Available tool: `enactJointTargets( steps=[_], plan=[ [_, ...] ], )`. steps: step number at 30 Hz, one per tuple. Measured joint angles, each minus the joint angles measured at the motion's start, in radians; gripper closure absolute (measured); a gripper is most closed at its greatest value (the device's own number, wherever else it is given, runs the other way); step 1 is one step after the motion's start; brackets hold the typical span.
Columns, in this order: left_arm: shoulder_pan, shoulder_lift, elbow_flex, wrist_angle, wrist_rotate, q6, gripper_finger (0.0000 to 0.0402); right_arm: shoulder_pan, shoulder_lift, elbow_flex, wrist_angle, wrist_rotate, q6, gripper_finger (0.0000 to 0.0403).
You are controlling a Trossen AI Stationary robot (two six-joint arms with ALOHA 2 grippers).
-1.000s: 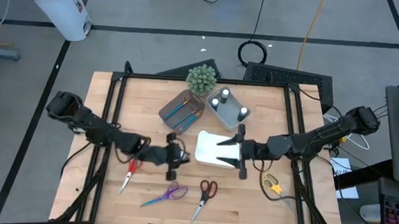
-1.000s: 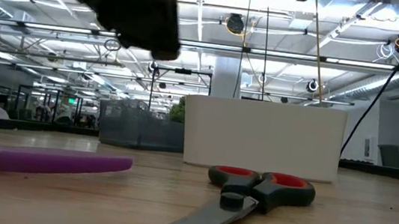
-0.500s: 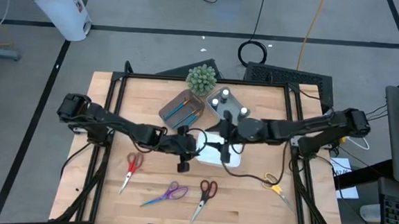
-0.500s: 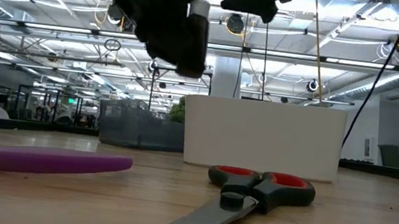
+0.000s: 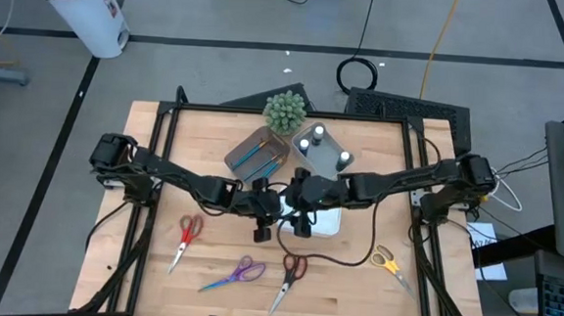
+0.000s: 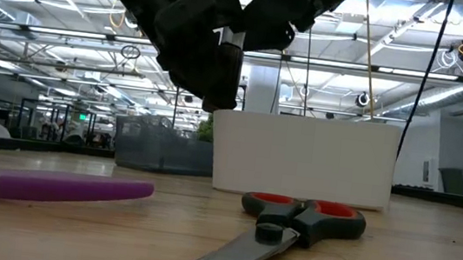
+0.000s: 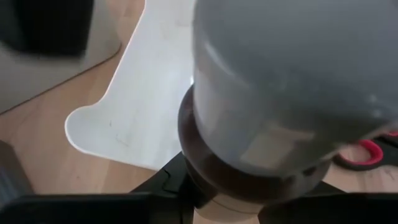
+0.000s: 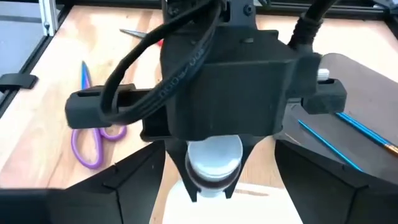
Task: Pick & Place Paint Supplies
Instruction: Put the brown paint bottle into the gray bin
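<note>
The left tool point(image 5: 264, 208) is clamped on a small bottle point(image 8: 214, 157) with a white cap, held over the white tray point(image 5: 329, 223) at the middle of the table point(image 5: 164, 161). The right tool point(image 5: 301, 210) is just beside it, at its 3 o'clock, with its fingers wide apart. Red scissors point(image 5: 288, 276) lie at 8 o'clock.

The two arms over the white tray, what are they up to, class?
The left gripper is shut on a white-capped bottle, holding it just above the white tray in mid-table. The right gripper is open and faces it closely, as if for a handover. Four pairs of scissors lie loose on the table.
</note>
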Motion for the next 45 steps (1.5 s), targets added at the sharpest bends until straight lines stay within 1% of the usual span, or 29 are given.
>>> enactJointTargets(
  steps=[7,11,16,23,24,26,28,31,34,37,42,45],
  plan=[
    [0.000,0.000,0.000,0.004,0.001,0.000,0.0279,0.000,0.024,0.000,0.010,0.003,0.011,0.0129],
    [-0.001,0.000,0.000,0.004,0.001,-0.004,0.0277,-0.002,0.023,0.000,0.010,0.005,0.024,0.0157],
    [-0.002,0.000,0.000,0.004,0.001,-0.008,0.0276,-0.002,0.023,0.000,0.008,0.005,0.026,0.0207],
    [-0.001,0.001,0.000,0.010,-0.007,-0.018,0.0275,-0.001,0.023,0.000,0.008,0.003,0.057,0.0300],
    [-0.001,0.001,-0.001,0.016,-0.011,-0.022,0.0275,-0.001,0.023,0.000,0.009,0.004,0.053,0.0306],
    [-0.002,0.002,-0.002,0.025,-0.012,-0.049,0.0271,-0.002,0.023,0.000,0.009,0.002,0.051,0.0306],
    [-0.002,0.000,-0.002,0.026,-0.006,-0.049,0.0259,-0.001,0.023,0.000,0.008,0.001,0.051,0.0306],
    [0.000,-0.041,-0.002,-0.025,0.040,0.009,0.0231,-0.001,0.013,0.000,0.005,0.003,0.050,0.0306],
    [0.003,-0.104,-0.002,-0.061,0.075,0.006,0.0202,-0.001,-0.018,0.000,0.000,0.000,0.044,0.0306],
    [0.003,-0.164,-0.002,-0.073,0.076,-0.004,0.0179,-0.001,-0.055,0.000,-0.023,-0.001,0.039,0.0306],
    [-0.017,-0.232,-0.008,-0.079,0.070,0.051,0.0158,-0.002,-0.134,-0.001,-0.093,0.016,0.028,0.0306],
    [-0.024,-0.271,-0.039,-0.082,0.039,0.061,0.0152,-0.002,-0.179,0.000,-0.146,0.066,0.036,0.0306]
  ],
)
